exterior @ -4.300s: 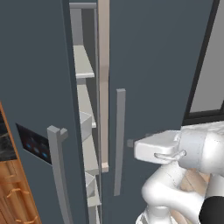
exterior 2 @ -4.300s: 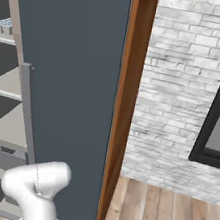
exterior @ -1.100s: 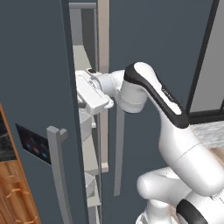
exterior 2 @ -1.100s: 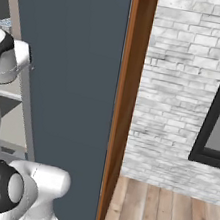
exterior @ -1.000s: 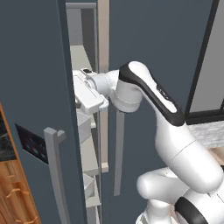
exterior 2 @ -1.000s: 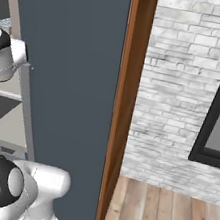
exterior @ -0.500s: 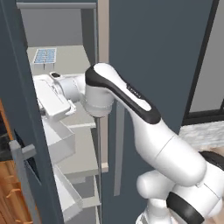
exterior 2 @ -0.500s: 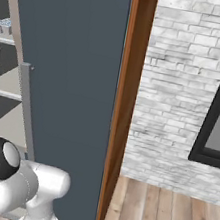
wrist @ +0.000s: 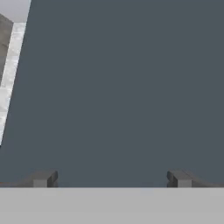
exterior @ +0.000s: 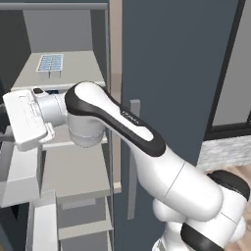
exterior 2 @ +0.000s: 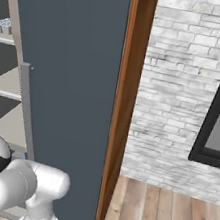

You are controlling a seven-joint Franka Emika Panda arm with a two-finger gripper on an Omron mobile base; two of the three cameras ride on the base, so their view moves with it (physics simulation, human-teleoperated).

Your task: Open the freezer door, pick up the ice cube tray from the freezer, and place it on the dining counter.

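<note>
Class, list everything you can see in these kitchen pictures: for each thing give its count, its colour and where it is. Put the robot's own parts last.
small flat white ice cube tray with pale blue cells: one, on the top pale grey shelf.
tall slate-blue freezer with pale grey shelves: one, standing open, left of the plain door.
plain dark slate-blue door with grey bar handle: one, shut, right of the freezer.
white inner door bins: white, at lower left.
brown wooden panel: one, beside the slate-blue door.
white brick wall: one, right of the panel.
wooden plank floor: brown, below the wall.
white robot arm: one, reaching left across the freezer.
two-finger gripper: open, facing a slate-blue surface.
</note>
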